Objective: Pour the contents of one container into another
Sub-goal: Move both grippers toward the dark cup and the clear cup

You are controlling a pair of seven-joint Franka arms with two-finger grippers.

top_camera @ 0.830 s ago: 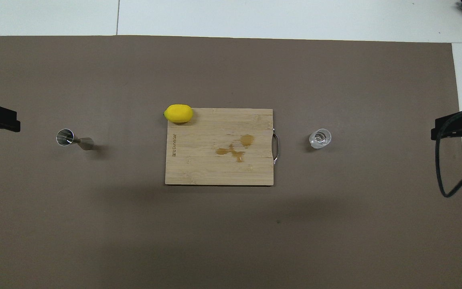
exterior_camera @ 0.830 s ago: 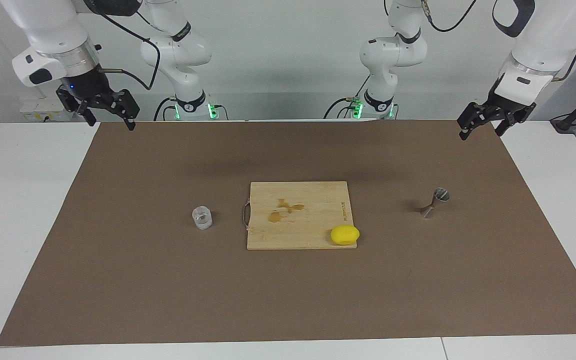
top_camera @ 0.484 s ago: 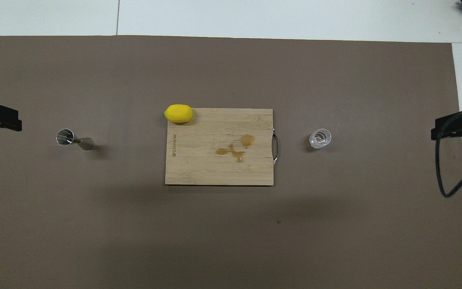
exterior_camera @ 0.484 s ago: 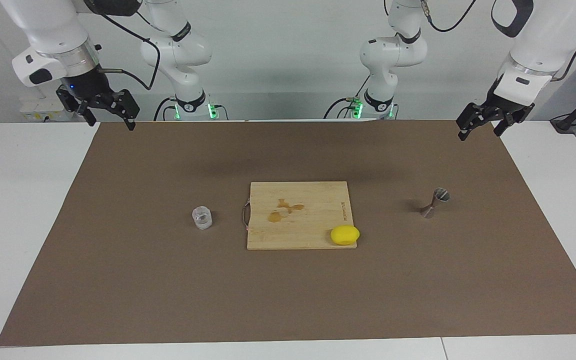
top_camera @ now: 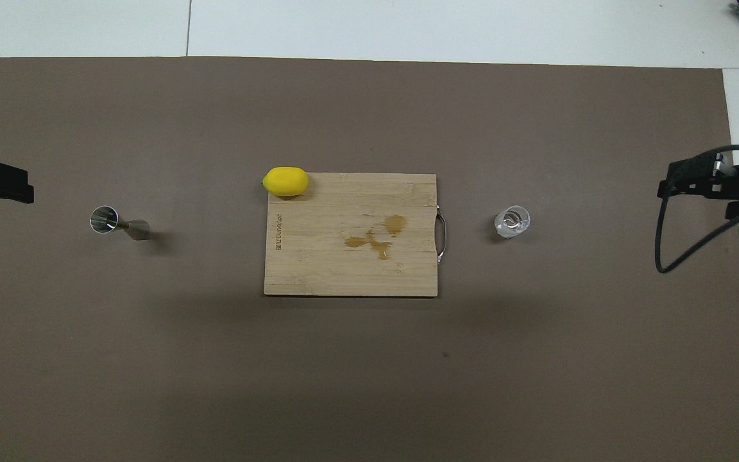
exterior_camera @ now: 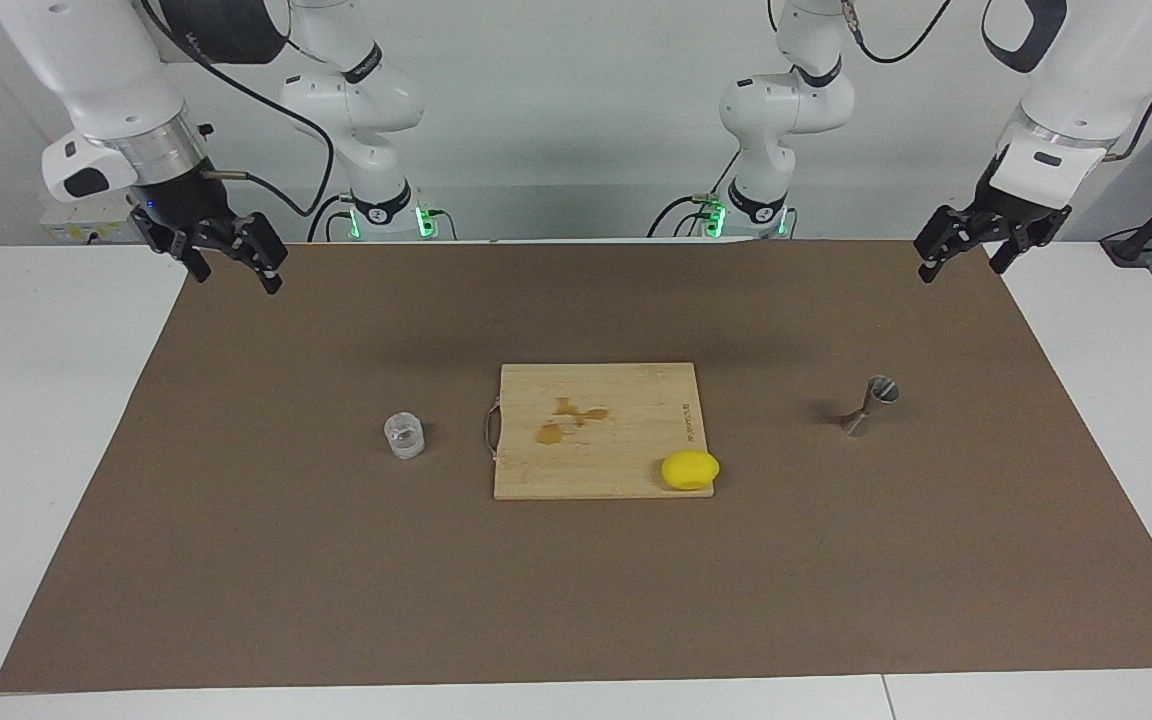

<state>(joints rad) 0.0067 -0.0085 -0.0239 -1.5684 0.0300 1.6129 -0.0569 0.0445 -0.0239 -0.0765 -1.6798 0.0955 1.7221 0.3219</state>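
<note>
1. Since the earlier frame, right gripper (exterior_camera: 234, 262) has dropped lower and inward over the mat's robot-side corner, jaws apart, empty; left gripper (exterior_camera: 966, 248), also spread, waits.
2. Glass cup (exterior_camera: 404, 436), beside the cutting board (exterior_camera: 576, 470) toward the right arm's end, looks light, slick, breakable; grasp mid-wall.
3. Metal jigger (exterior_camera: 869, 405) stands upright toward the left arm's end, probably tippy.
4. Board edge lettering is unreadable.
</note>
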